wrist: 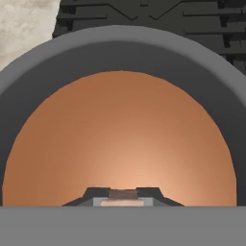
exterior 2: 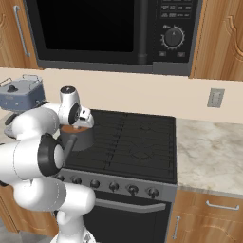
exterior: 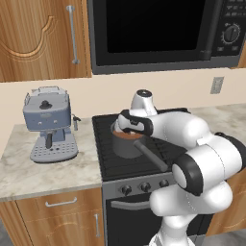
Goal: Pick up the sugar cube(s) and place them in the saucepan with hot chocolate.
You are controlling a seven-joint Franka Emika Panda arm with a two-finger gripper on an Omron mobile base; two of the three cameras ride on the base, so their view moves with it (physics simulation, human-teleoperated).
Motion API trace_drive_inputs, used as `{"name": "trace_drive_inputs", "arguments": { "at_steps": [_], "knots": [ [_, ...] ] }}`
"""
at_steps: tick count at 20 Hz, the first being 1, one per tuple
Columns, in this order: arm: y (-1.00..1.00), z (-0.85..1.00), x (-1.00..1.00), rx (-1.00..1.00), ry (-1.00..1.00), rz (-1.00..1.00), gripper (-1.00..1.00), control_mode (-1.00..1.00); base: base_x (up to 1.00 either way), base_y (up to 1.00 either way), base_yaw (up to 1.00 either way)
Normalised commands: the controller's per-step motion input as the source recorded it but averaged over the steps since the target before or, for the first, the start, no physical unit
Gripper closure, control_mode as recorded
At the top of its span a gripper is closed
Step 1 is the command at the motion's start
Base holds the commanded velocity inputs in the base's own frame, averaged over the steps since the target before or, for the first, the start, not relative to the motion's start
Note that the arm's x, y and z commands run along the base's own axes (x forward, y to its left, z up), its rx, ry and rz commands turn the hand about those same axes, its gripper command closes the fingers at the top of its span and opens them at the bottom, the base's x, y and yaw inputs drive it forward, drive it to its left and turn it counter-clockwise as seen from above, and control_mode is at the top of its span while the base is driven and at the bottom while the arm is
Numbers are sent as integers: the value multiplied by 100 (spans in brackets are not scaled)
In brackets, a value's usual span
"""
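Note:
The saucepan with hot chocolate (wrist: pixel 120 144) lies right beneath the hand, its dark grey rim ringing the brown liquid. It stands on the front left of the stove (exterior: pixel 126 148), with its long handle (exterior: pixel 154 157) pointing toward the front edge. My gripper (wrist: pixel 123 197) hangs just above the liquid, shut on a small tan sugar cube (wrist: pixel 123 194) wedged between the two dark fingertips. From the base views the hand (exterior 2: pixel 81 115) sits over the pan (exterior 2: pixel 81 138). The other sugar cube is out of view.
A blue-grey espresso machine (exterior: pixel 48 126) stands on the marble counter left of the stove. The black stove top (exterior 2: pixel 137 137) stretches to the right, with knobs (exterior 2: pixel 133 190) along its front. A microwave (exterior: pixel 158 33) hangs overhead. More counter (exterior 2: pixel 209 147) lies right of the stove.

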Motion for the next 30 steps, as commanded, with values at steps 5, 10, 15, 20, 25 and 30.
{"name": "trace_drive_inputs", "arguments": {
  "at_steps": [5, 10, 15, 20, 25, 30],
  "knots": [
    [0, 0, 0, 0, 0, 0, -100, -100, 0, 0, 0],
    [0, 0, 0, 0, 0, 0, -100, -100, 0, 0, 0],
    [0, 13, 0, 0, 0, 0, -100, -100, 0, 0, 0],
    [0, 55, -3, 0, 0, 0, -100, -100, 0, 0, 0],
    [-6, 63, -6, 0, 0, 0, -100, -100, 0, 0, 0],
    [-7, 29, -47, 0, -4, 0, -100, -100, 0, 0, 0]
  ]
}}
